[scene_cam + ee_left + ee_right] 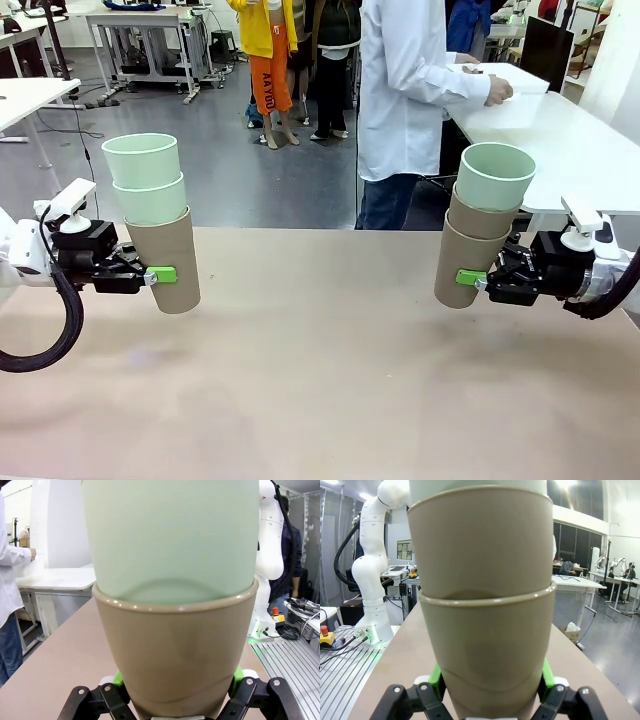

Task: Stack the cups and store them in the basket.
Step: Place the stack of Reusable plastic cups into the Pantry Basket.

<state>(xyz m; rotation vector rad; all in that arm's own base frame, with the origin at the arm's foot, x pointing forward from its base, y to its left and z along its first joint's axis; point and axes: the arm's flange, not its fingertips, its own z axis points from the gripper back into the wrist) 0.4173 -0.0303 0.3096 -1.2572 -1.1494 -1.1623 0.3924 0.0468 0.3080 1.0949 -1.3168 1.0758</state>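
My left gripper [160, 276] is shut on a stack of three cups [155, 215] held above the table at the left: a brown-taupe cup at the bottom with two mint green cups nested in it. In the left wrist view the brown cup [175, 650] sits between the green pads, the mint cup [170, 535] rising from it. My right gripper [470, 279] is shut on a second stack [482, 225] at the right: two brown-taupe cups with one mint green cup on top, tilted slightly. The right wrist view shows the two brown cups [485, 645] up close. The basket is out of view.
The tan table [320, 390] stretches bare between the two stacks. A person in a white coat [405, 90] stands at the far side, turned toward a white table [570, 140] at the back right. Other benches stand in the background.
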